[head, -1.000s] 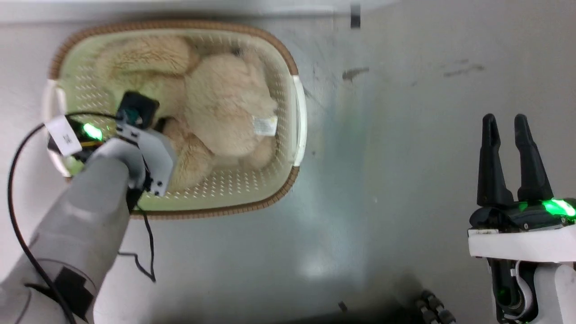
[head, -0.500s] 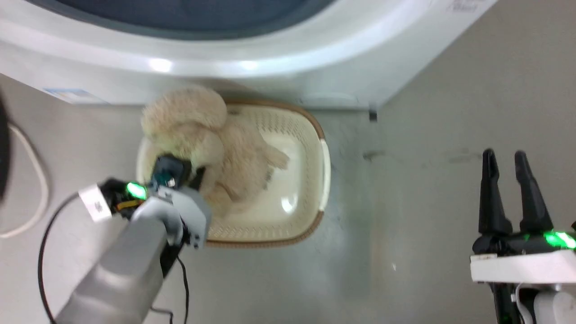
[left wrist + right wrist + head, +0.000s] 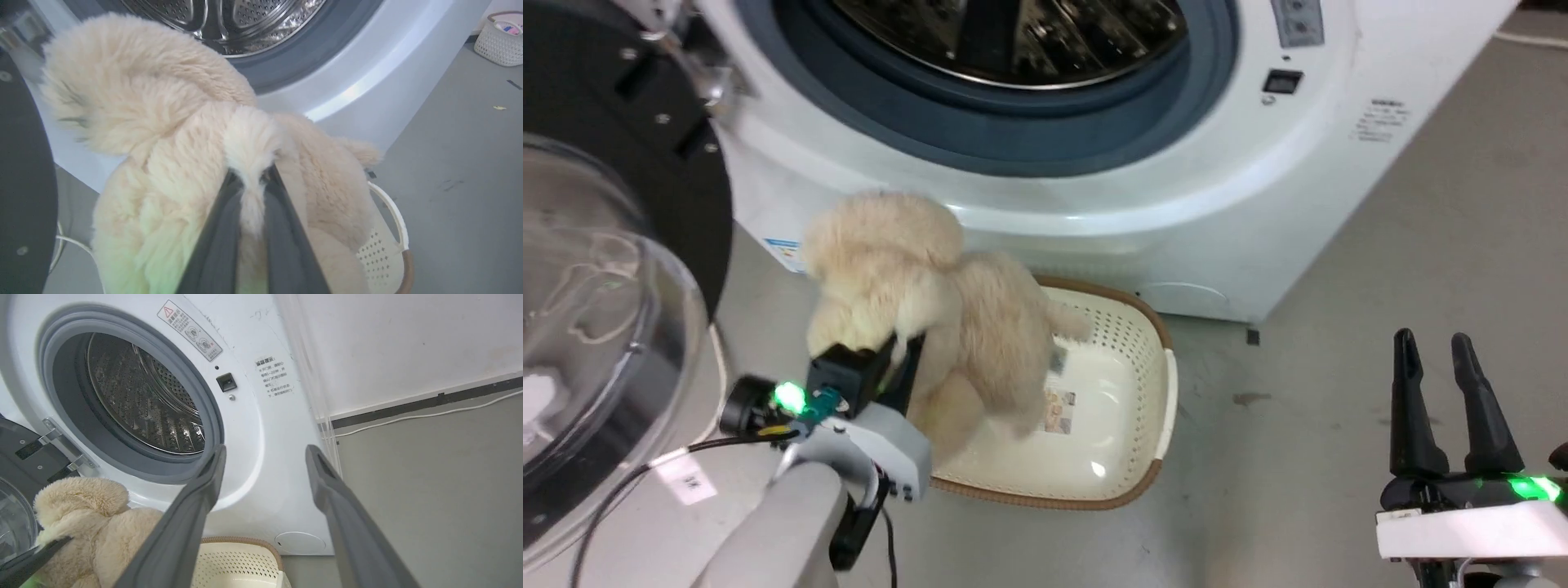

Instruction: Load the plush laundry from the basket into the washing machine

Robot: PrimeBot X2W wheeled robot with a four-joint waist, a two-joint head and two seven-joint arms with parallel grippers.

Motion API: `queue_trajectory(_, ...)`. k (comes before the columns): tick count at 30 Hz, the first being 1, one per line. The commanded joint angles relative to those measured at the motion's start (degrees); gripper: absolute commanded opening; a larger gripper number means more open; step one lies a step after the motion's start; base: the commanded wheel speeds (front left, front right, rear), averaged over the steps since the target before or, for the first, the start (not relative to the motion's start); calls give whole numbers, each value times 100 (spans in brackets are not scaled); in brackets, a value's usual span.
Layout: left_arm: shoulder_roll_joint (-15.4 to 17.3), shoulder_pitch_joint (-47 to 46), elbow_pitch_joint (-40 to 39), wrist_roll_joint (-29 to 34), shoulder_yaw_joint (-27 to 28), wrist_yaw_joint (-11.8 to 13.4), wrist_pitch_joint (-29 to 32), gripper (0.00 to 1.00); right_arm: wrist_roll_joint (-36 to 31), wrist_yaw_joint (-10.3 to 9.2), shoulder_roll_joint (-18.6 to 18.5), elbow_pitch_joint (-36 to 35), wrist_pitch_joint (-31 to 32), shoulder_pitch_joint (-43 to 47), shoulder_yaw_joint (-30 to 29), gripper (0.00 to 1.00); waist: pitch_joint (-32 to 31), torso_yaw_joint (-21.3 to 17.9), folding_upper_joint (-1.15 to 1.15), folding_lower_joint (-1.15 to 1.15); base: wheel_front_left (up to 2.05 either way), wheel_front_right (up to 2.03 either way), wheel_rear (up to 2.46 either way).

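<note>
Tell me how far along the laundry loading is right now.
Done: the door of the washing machine stands open, and the left gripper is shut on the plush laundry. In hand: it hangs over the basket, below the drum opening. Left: carry it into the drum and release. The right gripper is open and empty.

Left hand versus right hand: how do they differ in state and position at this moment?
The left hand is shut on the plush; the right hand is open and empty. The left hand is over the basket, before the washer; the right hand is off to the side, over the floor. Both have two long dark fingers and a green light.
</note>
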Motion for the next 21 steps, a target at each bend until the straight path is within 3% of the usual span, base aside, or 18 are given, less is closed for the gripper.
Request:
queue_trajectory(1,-20,53,-407,161,234,69,-40,0,-32,5,13,-19,-25,50,10,100,-88,87,0,2,0,0,0)
queue_trajectory(5,-47,183,-1297,489,755,43,-40,0,-50,5,13,-78,-25,25,47,100,25,52,0,2,0,0,0)
queue_trajectory(9,-57,82,-1862,674,1188,-153,-40,0,-90,5,13,-105,-25,-96,130,100,294,-79,0,2,0,0,0)
queue_trajectory(14,-9,-422,-1981,785,1506,-492,-40,0,-67,5,13,-140,-25,-358,209,100,730,-319,0,2,0,0,0)
queue_trajectory(21,132,-1519,-1654,794,1727,-747,-39,0,26,5,13,-149,-25,-642,307,100,1330,-661,0,2,0,0,0)
